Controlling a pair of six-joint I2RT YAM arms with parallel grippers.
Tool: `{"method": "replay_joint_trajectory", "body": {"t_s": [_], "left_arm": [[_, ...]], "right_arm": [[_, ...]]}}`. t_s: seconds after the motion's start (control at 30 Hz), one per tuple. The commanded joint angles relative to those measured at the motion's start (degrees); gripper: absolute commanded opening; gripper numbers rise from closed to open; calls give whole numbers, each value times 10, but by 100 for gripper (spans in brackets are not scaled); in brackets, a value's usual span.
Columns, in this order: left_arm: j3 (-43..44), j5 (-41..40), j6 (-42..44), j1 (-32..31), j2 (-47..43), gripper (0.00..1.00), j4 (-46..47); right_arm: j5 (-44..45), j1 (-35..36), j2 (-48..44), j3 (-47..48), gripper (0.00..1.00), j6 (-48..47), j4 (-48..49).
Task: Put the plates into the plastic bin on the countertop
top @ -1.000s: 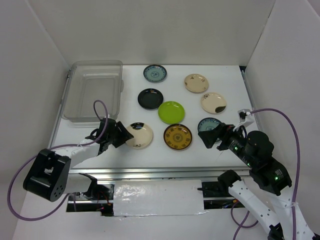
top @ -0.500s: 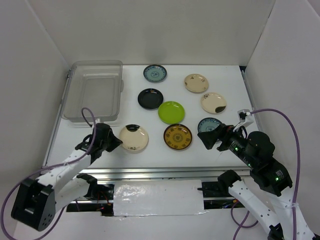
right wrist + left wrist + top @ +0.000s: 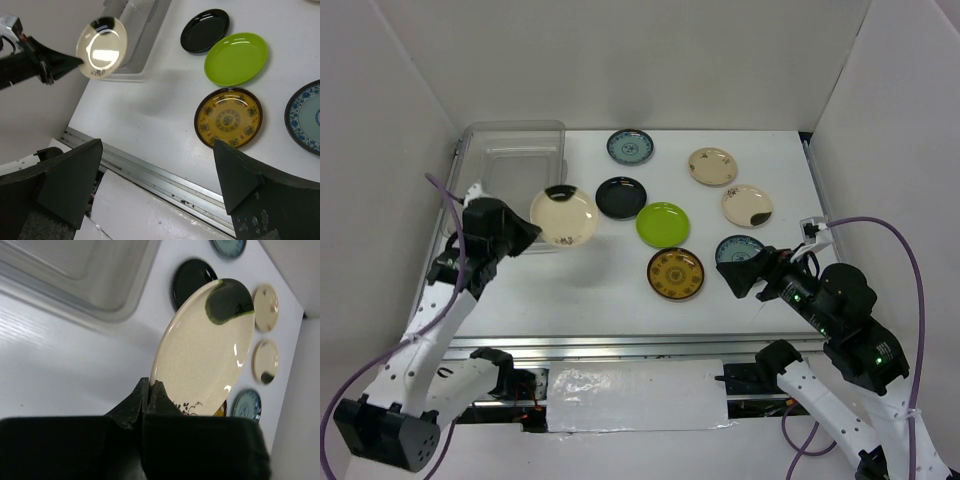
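Lifting cream plate (image 3: 563, 215) — pinched in left gripper (image 3: 527, 233) — from countertop's (image 3: 620, 300) near edge toward plastic bin (image 3: 515, 128), holding right gripper (image 3: 732, 277) wide, empty.

The gripper (image 3: 149, 388) clamps a tilted cream plate (image 3: 205, 355).

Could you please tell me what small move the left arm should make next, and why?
Probably carry the cream plate a little farther left, over the middle of the bin, before lowering. The left claw grips it by the rim, lifted and tilted, roughly at the bin's near right corner.
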Motion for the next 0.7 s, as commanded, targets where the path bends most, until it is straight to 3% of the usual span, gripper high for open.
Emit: {"method": "replay_joint_trajectory", "body": {"t_s": [0.0,0.13,0.3,0.5,0.67], "left_arm": [[74,-10,-1,75,73,0,-12],[144,27,-26,170,197,0,38],[270,-15,-66,203,345,0,56],[439,-44,-64,220,570,0,-12],[525,-52,-74,228,670,0,-95]], "right_arm": [[5,4,11,16,100,-1,33],[2,2,15,7,100,-4,38],[-19,2,20,-11,100,-1,58],[-52,1,26,-19,100,4,67],[-46,1,22,-13,100,-1,49]]}}
